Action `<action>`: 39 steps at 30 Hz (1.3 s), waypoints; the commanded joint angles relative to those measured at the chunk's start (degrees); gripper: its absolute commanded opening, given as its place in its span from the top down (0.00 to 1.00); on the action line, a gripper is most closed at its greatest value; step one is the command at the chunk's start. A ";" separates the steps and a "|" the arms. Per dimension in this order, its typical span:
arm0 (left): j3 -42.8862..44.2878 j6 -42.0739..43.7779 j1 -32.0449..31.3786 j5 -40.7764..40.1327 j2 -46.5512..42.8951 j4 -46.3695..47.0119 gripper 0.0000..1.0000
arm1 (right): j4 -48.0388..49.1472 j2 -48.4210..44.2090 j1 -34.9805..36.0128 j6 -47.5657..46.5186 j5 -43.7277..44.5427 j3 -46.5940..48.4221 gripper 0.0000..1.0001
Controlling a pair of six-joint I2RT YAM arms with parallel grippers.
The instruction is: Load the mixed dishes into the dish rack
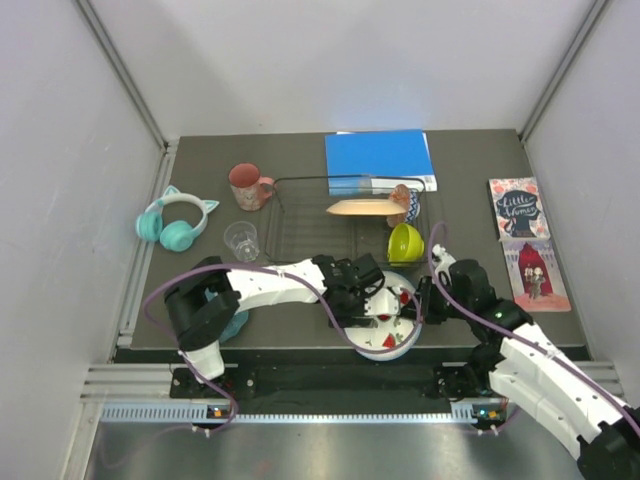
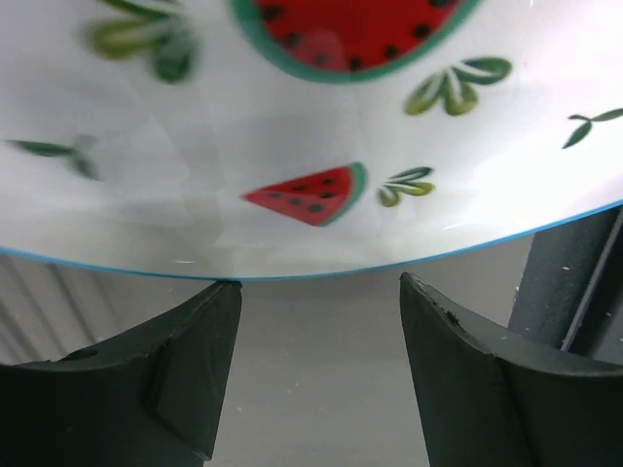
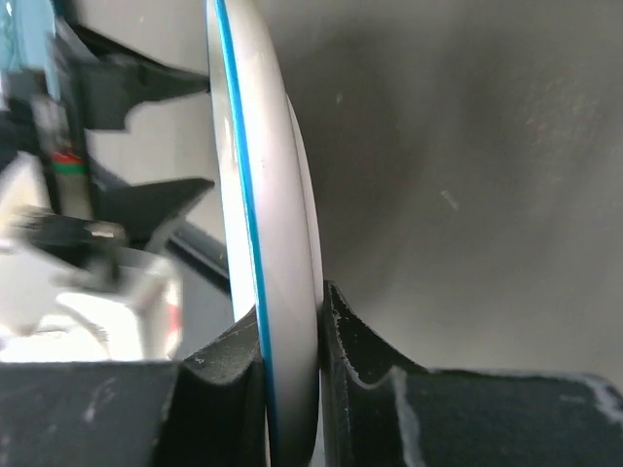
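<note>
White round plate with red watermelon slices (image 1: pixel 390 340) (blue-rimmed): we find the right claw (image 3: pixel 292 321) clenched on its rim, left claw (image 2: pixel 321 292) released alongside, at the desk's near edge before the black wire dish rack (image 1: pixel 300 225).

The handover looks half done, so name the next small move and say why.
Probably back the left end effector away from the watermelon plate: it stands open at the rim, while the right end effector is clamped on that rim and can then carry it to the dish rack.
</note>
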 commanded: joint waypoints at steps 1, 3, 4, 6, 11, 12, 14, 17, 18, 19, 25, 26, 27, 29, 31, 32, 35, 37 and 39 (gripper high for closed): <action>4.11 -0.77 1.90 2.84 -7.85 2.08 0.28 | 6.00 -3.24 1.30 -1.20 -7.58 8.85 1.00; 7.45 -2.26 4.28 3.10 -9.70 -0.91 0.23 | 4.77 -3.24 1.39 -2.08 -6.79 10.17 1.00; 10.24 -2.79 7.25 4.15 -11.80 -3.97 0.20 | 3.28 -3.07 1.39 -2.52 -6.79 11.66 1.00; 13.42 -4.20 10.25 5.03 -13.83 -7.77 0.15 | 1.78 -2.10 1.39 -4.27 -6.70 13.42 1.00; 21.17 -5.26 19.48 4.34 -23.40 -15.16 0.12 | -6.57 -0.17 2.44 -12.25 -3.99 23.87 1.00; 21.34 -5.26 22.19 3.98 -25.07 -15.25 0.10 | -7.45 -0.08 2.71 -13.32 -1.36 25.63 1.00; 21.43 -5.78 24.75 3.54 -30.09 -15.60 0.09 | -10.26 1.67 3.50 -16.30 0.59 30.56 1.00; 19.25 -6.92 27.66 2.49 -35.80 -16.92 0.07 | -12.55 5.53 4.90 -19.65 1.04 35.48 1.00; 18.19 -7.10 28.36 2.31 -37.21 -17.71 0.07 | -12.82 6.24 5.60 -20.53 2.17 36.80 1.00; 15.75 -7.54 28.72 1.87 -40.27 -17.80 0.07 | -13.25 6.86 7.35 -21.32 3.40 39.86 1.00; 9.58 -10.26 30.30 -6.29 -50.12 -14.56 0.04 | -6.79 9.24 14.73 -33.35 21.49 50.25 1.00; 8.96 -10.53 30.65 -6.74 -50.75 -14.12 0.03 | -4.41 9.41 15.53 -39.81 24.82 50.43 1.00; 8.34 -10.62 31.96 -6.83 -51.36 -13.76 0.06 | -1.86 9.59 16.32 -43.70 25.20 50.17 1.00; 6.32 -11.67 33.81 -6.13 -52.77 -12.97 0.13 | 7.10 9.24 19.40 -57.01 26.43 47.81 1.00; 4.13 -13.68 35.13 -8.57 -53.83 -12.01 0.15 | 15.78 9.33 22.73 -66.37 30.21 44.48 1.00; 3.42 -14.74 35.22 -10.42 -54.27 -11.65 0.13 | 17.75 10.54 23.62 -75.73 31.17 43.68 1.00; 1.31 -20.71 35.93 -15.33 -55.76 -12.61 0.05 | 19.70 16.06 26.70 -88.02 34.95 44.80 1.00; -0.35 -24.75 38.12 -15.27 -57.77 -14.10 0.05 | 17.69 18.98 27.93 -92.76 36.27 47.43 1.00; -1.67 -25.65 39.79 -14.30 -59.19 -14.90 0.05 | 16.45 21.63 28.11 -94.97 36.72 48.58 1.00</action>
